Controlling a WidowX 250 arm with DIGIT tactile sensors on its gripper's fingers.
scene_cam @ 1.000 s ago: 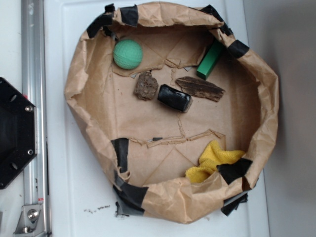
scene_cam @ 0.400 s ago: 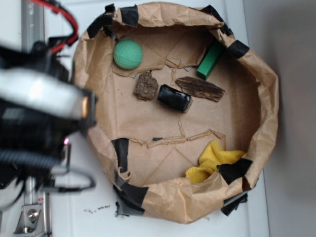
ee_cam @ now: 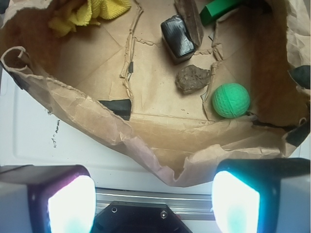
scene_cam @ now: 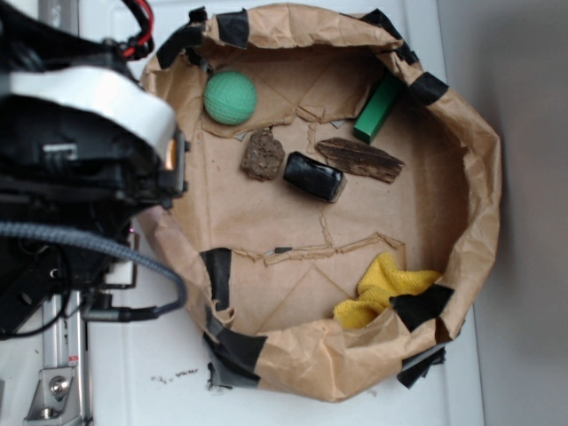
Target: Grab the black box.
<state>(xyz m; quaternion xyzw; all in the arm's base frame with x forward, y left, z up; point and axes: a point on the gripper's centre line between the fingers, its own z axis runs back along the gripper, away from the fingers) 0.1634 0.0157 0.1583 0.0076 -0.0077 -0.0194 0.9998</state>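
Black box (scene_cam: pixel 313 177): set mid-floor of the paper basin (scene_cam: pixel 461 133), beside the cork chunk (scene_cam: pixel 263 155).
Tool (ee_cam: pixel 153 191): held open (empty), outside the basin's rim.

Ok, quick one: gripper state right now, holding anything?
Gripper: open, jaws spread wide and empty, outside the paper basket's rim; the black box lies untouched inside.

Overhead exterior; wrist obliquely over bag (ee_cam: pixel 146 145).
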